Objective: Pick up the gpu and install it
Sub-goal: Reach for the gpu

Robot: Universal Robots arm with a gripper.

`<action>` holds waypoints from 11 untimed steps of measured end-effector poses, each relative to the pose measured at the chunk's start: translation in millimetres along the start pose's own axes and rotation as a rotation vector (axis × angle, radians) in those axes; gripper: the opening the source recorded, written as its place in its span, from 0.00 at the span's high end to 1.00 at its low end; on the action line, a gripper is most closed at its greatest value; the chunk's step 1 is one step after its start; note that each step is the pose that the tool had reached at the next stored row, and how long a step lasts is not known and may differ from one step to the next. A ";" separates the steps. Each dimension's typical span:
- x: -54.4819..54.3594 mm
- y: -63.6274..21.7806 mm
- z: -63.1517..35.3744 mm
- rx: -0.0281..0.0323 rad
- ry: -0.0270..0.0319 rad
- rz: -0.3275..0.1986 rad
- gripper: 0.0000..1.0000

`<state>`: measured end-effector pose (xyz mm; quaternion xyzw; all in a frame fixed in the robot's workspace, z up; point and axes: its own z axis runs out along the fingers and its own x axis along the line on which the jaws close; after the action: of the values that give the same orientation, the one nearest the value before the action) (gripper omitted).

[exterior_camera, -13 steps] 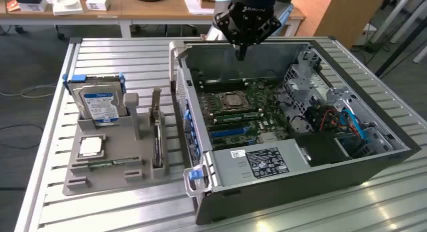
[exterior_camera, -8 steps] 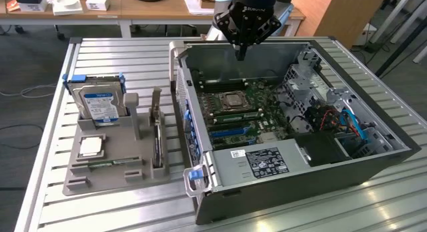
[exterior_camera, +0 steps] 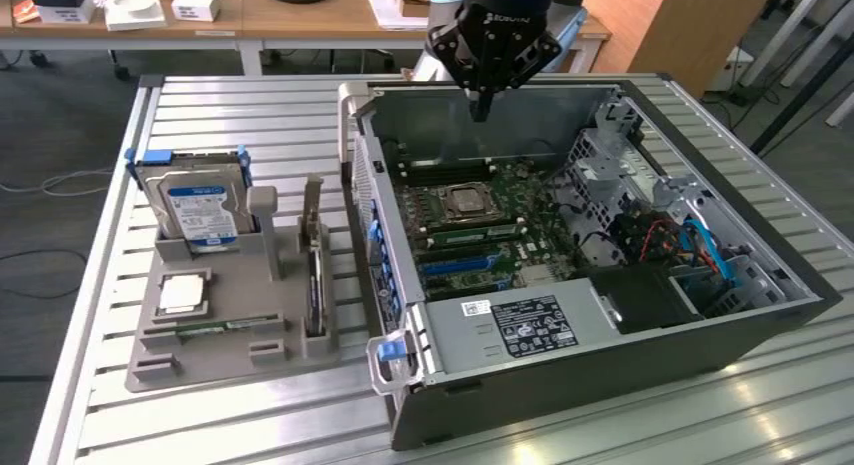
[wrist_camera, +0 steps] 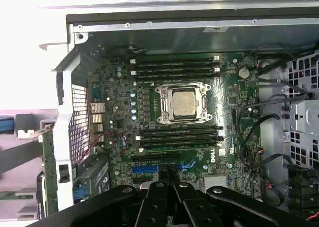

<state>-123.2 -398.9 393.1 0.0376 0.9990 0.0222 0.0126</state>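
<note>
The gpu [exterior_camera: 315, 257], a thin dark card, stands on edge in a slot of the grey holder [exterior_camera: 200, 360] at the exterior view's left. My gripper [exterior_camera: 481, 109] hangs above the back of the open computer case [exterior_camera: 587, 395], well away from the card, its fingers shut with nothing between them. In the wrist view the shut gripper [wrist_camera: 167, 173] points down over the green motherboard [wrist_camera: 107, 95], close to the blue expansion slot [wrist_camera: 144, 169]. The processor socket [wrist_camera: 181, 103] lies just beyond it.
On the same holder stand a silver hard drive [exterior_camera: 200, 210], a processor [exterior_camera: 183, 293] and a green memory stick [exterior_camera: 220, 327]. Inside the case are a power supply [exterior_camera: 534, 325], drive cages [exterior_camera: 627, 155] and red and blue cables [exterior_camera: 681, 240]. Everything rests on a slatted metal table [exterior_camera: 240, 100].
</note>
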 end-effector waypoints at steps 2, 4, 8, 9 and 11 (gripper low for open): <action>2.1 -0.1 -0.2 0.0002 0.0002 0.000 0.89; 5.8 -0.4 -0.2 0.0003 0.0002 0.000 0.89; 12.5 -0.9 -0.4 0.0003 0.0002 0.000 0.89; 14.4 -1.1 -0.4 0.0003 0.0002 0.000 0.89; 18.3 -1.4 -0.4 0.0002 0.0002 0.000 0.89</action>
<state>-141.5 -398.8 393.0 0.0374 0.9990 0.0221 0.0125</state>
